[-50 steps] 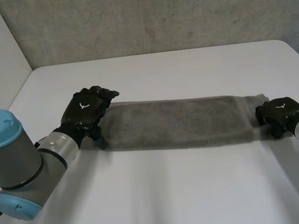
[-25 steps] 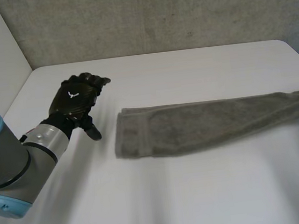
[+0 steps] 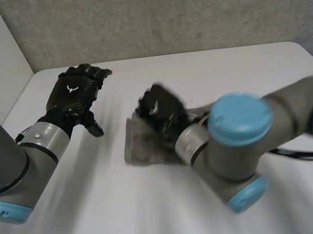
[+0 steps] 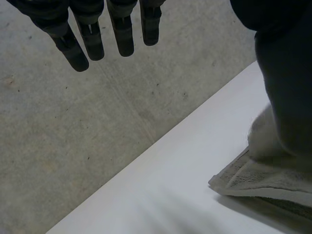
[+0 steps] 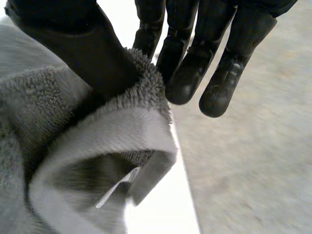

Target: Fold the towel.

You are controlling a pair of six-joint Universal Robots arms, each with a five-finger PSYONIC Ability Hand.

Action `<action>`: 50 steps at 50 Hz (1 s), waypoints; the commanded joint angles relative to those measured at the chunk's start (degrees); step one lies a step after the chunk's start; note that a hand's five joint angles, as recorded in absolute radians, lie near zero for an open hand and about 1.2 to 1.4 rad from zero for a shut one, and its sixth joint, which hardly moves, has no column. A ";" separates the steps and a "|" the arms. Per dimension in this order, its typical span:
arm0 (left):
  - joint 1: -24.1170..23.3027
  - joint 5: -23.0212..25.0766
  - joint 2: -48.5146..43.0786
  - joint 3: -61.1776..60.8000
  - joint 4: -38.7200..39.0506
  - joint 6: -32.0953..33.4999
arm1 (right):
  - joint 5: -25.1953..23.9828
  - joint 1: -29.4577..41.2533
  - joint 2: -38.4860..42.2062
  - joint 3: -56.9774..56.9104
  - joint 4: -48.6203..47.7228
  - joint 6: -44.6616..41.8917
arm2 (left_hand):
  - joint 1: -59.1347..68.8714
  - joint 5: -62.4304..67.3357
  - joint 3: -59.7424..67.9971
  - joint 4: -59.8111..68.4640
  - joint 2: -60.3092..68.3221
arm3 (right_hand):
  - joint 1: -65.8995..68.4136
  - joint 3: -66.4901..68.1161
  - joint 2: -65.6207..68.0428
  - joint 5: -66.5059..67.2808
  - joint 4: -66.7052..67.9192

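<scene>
On the table (image 3: 99, 214): a grey towel (image 3: 139, 150) lies bunched near the middle. From where I stand I can plainly see its end on the left arm's side, while the rest runs behind the right arm (image 3: 244, 141).
Towel surface: a fluffy pile with a flat woven hem (image 5: 122, 127). In the left wrist view one hemmed corner lies flat on the tabletop.
Left hand (image 3: 75, 95): held up above the table on its own side, well apart from the towel. Its fingers (image 4: 122, 34) are straight and a little spread, with nothing in them.
Right hand (image 3: 160, 112): reaching across to the towel's visible end, directly over it.
Right hand's grip: the thumb (image 5: 83, 46) presses into the pile on one side of a raised fold, and the other fingers (image 5: 187, 73) sit just past the fold's far side. The hemmed edge is nipped between them and curls up off the table.
Right arm: stretched low across the front of the table, with its light-blue cap between me and most of the towel.
Behind the table: a rough concrete wall (image 3: 190, 11).
</scene>
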 commanded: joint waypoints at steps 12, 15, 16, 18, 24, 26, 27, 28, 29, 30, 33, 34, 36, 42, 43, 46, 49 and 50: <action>-5.06 -0.99 -1.62 2.64 0.58 -0.24 | -0.84 -5.93 -10.57 6.82 0.01 14.94 | -4.63 -11.95 -3.41 -4.73 -4.47 | -64.00 -64.16 -63.85 -63.93 -64.05; -7.78 -1.78 -1.97 3.44 0.84 -0.33 | -0.67 -9.43 -14.33 9.96 0.44 20.80 | -4.63 -11.95 -3.41 -4.73 -4.47 | -64.00 -64.16 -63.85 -63.93 -64.05; -7.79 -1.78 -1.98 3.44 0.84 -0.33 | -0.67 -9.45 -14.35 9.98 0.45 20.83 | -4.63 -11.95 -3.41 -4.73 -4.47 | -64.00 -64.16 -63.85 -63.93 -64.05; -9.46 -2.22 -2.50 3.88 1.11 -0.50 | -0.75 -11.29 -16.19 12.44 0.80 23.55 | -4.63 -11.95 -3.41 -4.73 -4.47 | -64.00 -64.16 -63.85 -63.93 -64.05; -16.67 -3.36 -5.93 5.99 1.28 -1.47 | -1.28 -18.76 -19.27 20.53 1.50 26.45 | -4.63 -11.95 -3.41 -4.73 -4.47 | -64.00 -64.16 -63.85 -63.93 -64.05; -18.51 -3.62 -7.42 6.87 1.28 -1.56 | -1.46 -19.73 -19.44 21.84 1.50 26.45 | -4.63 -11.95 -3.41 -4.73 -4.47 | -64.00 -64.16 -63.85 -63.93 -64.05; -20.43 -3.71 -8.90 7.82 1.28 -1.47 | -1.46 -20.34 -19.44 22.89 1.41 26.37 | -4.63 -11.95 -3.41 -4.73 -4.47 | -64.00 -64.16 -63.85 -63.93 -64.05; -22.19 -3.71 -10.57 8.88 1.37 -1.38 | -1.46 -21.13 -19.44 23.60 1.41 26.28 | -4.63 -11.95 -3.41 -4.73 -4.47 | -64.00 -64.16 -63.85 -63.93 -64.05; -22.21 -3.71 -10.59 8.89 1.37 -1.38 | -1.46 -21.13 -19.44 23.60 1.41 26.28 | -4.63 -11.95 -3.41 -4.73 -4.47 | -64.00 -64.16 -63.85 -63.93 -64.05; -23.77 -3.71 -12.50 10.11 1.28 -1.30 | -1.54 -22.18 -19.44 24.39 1.41 26.37 | -4.63 -11.95 -3.41 -4.73 -4.47 | -64.00 -64.16 -63.85 -63.93 -64.05; -25.98 -3.80 -16.65 12.84 1.28 -1.03 | -2.25 -23.42 -19.36 25.54 1.41 26.28 | -4.63 -11.95 -3.41 -4.73 -4.47 | -64.00 -64.16 -63.85 -63.93 -64.05; -26.77 -3.80 -18.83 14.32 1.19 -0.86 | -2.68 -23.51 -19.18 25.80 1.41 26.28 | -4.63 -11.95 -3.41 -4.73 -4.47 | -64.00 -64.16 -63.85 -63.93 -64.05; -27.30 -3.89 -20.96 16.01 0.93 -0.77 | -3.04 -23.42 -19.09 25.98 1.41 26.28 | -4.46 -11.78 -3.25 -4.56 -4.30 | -64.00 -64.16 -63.85 -63.93 -64.05; -27.74 -5.99 -27.71 22.50 0.75 -0.16 | -3.30 -22.45 -18.39 26.15 1.41 26.10 | -4.12 -11.45 -2.91 -4.23 -3.96 | -64.00 -64.16 -63.85 -63.93 -64.05; -27.74 -6.78 -28.95 24.08 0.84 0.72 | -3.30 -22.37 -18.30 26.24 1.41 25.93 | -4.12 -11.45 -2.91 -4.23 -3.96 | -64.00 -64.16 -63.85 -63.93 -64.05; -27.22 -8.28 -31.23 26.72 0.76 3.79 | -3.30 -22.37 -17.69 26.33 1.41 25.14 | -4.12 -11.45 -2.91 -4.23 -3.96 | -58.57 -58.74 -58.42 -58.50 -58.62; -26.95 -8.99 -32.30 27.70 0.75 5.56 | -3.30 -22.37 -16.55 26.33 1.41 24.44 | -4.12 -11.45 -2.91 -4.23 -3.96 | -53.68 -53.84 -53.53 -53.61 -53.72; -26.17 -9.86 -33.26 28.22 0.84 7.65 | -3.30 -22.37 -16.54 26.33 1.41 24.43 | -4.12 -11.45 -2.91 -4.23 -3.96 | -53.66 -53.82 -53.50 -53.58 -53.70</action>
